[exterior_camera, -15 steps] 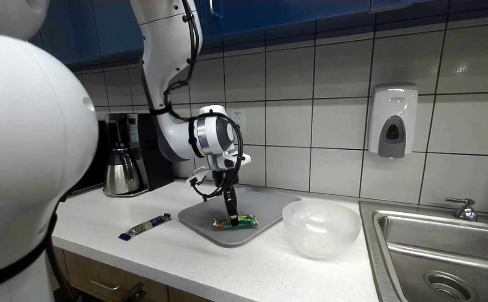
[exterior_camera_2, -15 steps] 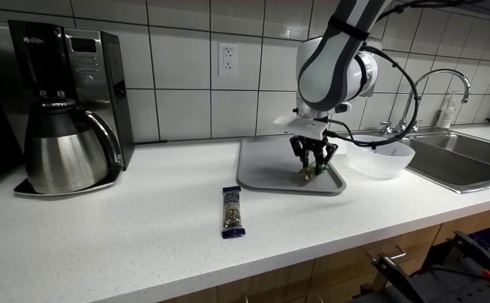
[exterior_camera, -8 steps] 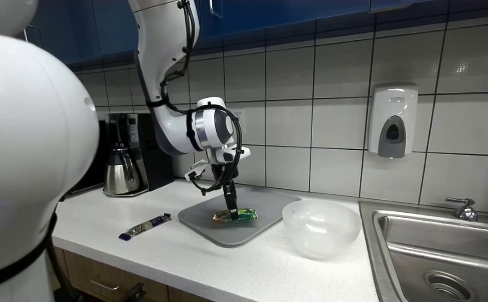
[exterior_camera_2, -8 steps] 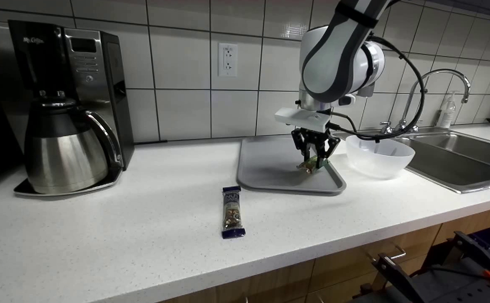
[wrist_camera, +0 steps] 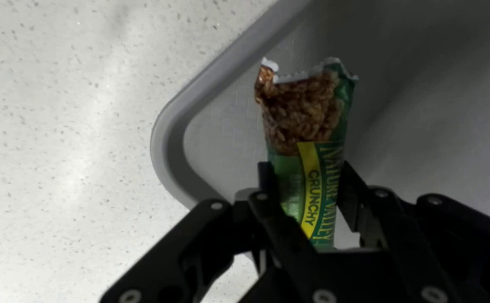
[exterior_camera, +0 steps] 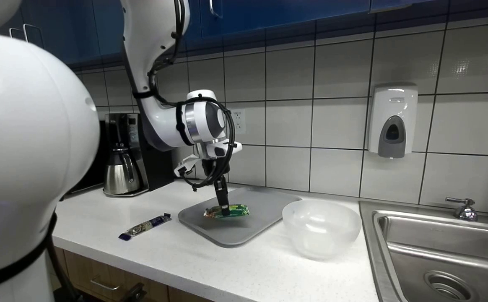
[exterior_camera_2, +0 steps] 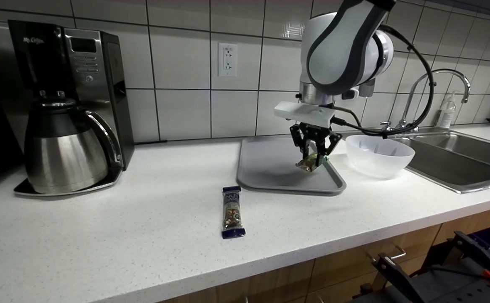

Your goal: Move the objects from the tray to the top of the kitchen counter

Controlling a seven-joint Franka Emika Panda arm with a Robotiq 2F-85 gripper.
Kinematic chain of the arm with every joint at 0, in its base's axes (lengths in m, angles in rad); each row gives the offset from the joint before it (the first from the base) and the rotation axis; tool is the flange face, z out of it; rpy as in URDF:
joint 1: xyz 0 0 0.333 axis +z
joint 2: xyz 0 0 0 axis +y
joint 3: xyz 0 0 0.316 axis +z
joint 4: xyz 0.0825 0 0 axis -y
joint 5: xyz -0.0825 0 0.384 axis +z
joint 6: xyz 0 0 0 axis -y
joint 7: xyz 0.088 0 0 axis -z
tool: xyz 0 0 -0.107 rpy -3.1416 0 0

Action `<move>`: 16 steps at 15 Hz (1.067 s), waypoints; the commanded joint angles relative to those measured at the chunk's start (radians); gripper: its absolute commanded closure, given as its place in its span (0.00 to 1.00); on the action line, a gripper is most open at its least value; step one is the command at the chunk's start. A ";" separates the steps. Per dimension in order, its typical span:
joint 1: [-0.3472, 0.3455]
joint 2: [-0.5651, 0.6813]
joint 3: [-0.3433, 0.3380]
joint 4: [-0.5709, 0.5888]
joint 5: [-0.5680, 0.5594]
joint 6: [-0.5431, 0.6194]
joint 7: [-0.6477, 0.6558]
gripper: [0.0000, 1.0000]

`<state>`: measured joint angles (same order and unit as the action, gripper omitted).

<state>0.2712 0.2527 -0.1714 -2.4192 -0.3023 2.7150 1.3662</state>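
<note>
My gripper, in both exterior views (exterior_camera: 224,213) (exterior_camera_2: 312,162) and the wrist view (wrist_camera: 306,179), is shut on the green piece, a green-wrapped granola bar (exterior_camera: 239,210) (exterior_camera_2: 306,163) (wrist_camera: 302,113). The fingers grip the bar's sides near its middle and hold it a little above the flat grey tray (exterior_camera: 265,205) (exterior_camera_2: 266,164) (wrist_camera: 224,134). The dark stick, a bar in a dark blue wrapper (exterior_camera: 145,227) (exterior_camera_2: 232,212), lies on the white kitchen counter (exterior_camera: 269,268) (exterior_camera_2: 144,235) beside the tray. The near end of the green bar is hidden by the gripper in the wrist view.
A translucent white bowl (exterior_camera: 322,230) (exterior_camera_2: 377,158) stands beside the tray, with the steel sink (exterior_camera: 372,247) beyond it. A coffee maker (exterior_camera: 120,176) (exterior_camera_2: 66,151) stands at the other end of the counter. A tiled wall (exterior_camera: 286,121) runs behind the tray.
My gripper has risen with the green bar in it and shifted a little left in an exterior view. The tray, the dark blue bar and the bowl have not moved.
</note>
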 commanded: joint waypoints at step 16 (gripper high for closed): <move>-0.037 -0.054 0.237 -0.093 0.227 0.061 -0.403 0.86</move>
<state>0.2586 0.2095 0.0256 -2.4974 -0.1252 2.7561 1.0591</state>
